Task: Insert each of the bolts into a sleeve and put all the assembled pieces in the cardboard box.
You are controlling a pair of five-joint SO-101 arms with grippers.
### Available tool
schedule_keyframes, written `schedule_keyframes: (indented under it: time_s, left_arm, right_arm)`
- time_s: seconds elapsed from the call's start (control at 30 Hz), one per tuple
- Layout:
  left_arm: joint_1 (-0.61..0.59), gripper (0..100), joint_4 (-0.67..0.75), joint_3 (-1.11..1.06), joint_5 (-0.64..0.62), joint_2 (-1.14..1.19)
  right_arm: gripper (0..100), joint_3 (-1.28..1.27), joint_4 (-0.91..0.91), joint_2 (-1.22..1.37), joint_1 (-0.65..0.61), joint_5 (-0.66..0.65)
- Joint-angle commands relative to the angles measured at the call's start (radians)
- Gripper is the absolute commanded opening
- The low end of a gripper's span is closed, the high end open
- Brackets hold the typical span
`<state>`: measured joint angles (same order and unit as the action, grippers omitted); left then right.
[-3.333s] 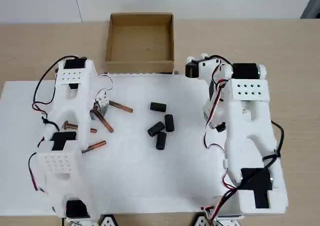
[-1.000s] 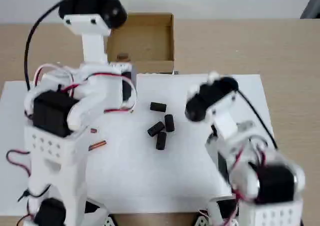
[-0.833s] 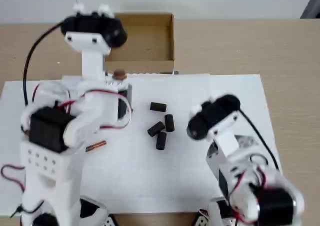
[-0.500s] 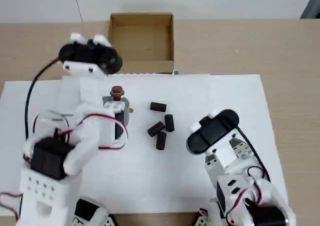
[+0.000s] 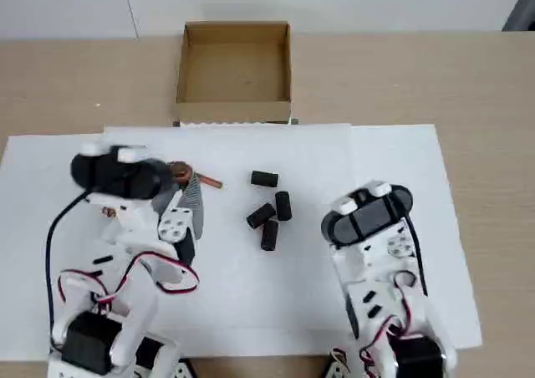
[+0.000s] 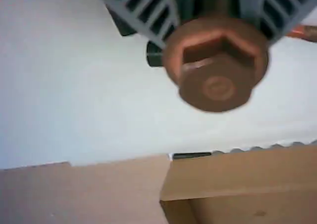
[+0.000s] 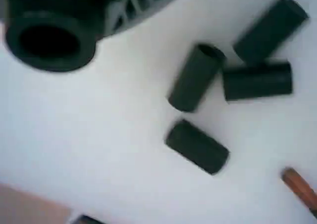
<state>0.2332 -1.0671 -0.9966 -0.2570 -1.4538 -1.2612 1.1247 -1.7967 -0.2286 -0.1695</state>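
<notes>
My left gripper (image 5: 180,184) hovers over the left half of the white paper, shut on a copper bolt (image 5: 179,175). That bolt's hexagonal head (image 6: 215,68) faces the left wrist camera, clamped between grey ribbed jaws. In the right wrist view my right gripper (image 7: 74,11) is shut on a black sleeve (image 7: 49,43), open end toward the camera. From above, the right arm's wrist (image 5: 368,212) hides that gripper. Several black sleeves (image 5: 269,219) lie loose mid-paper, the nearest sleeve (image 7: 195,78) close by. The open cardboard box (image 5: 235,106) stands at the back.
A loose copper bolt (image 5: 209,181) lies just beyond the left gripper, and its tip (image 7: 299,184) shows past the sleeves. Another bolt end (image 5: 109,212) peeks out by the left arm. The box's front wall (image 6: 242,184) borders the paper edge. Bare table surrounds the paper (image 5: 301,303).
Both arms have swung back toward the table's front edge. The left gripper carried its bolt from beside the box to over the left paper. The right arm drew back and lowered.
</notes>
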Motion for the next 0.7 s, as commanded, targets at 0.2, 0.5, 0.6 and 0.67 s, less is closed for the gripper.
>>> schedule_keyframes:
  time_s: [0.2,0.5,0.6,0.67]
  left_arm:
    - [-0.023,0,0.112,-0.157,-0.123,-0.285]
    - [-0.015,0,0.212,-0.248,-0.344,-0.364]
    - [0.031,0,0.218,-0.249,-0.368,-0.364]
    - [0.084,0,0.218,-0.249,-0.379,-0.364]
  right_arm:
    - [0.4,-0.206,-0.266,-0.019,-0.331,0.038]
    - [0.4,-0.301,-0.420,-0.019,-0.501,0.035]
    - [0.4,-0.313,-0.433,-0.019,-0.541,0.034]
    - [0.4,-0.313,-0.435,-0.018,-0.568,0.034]
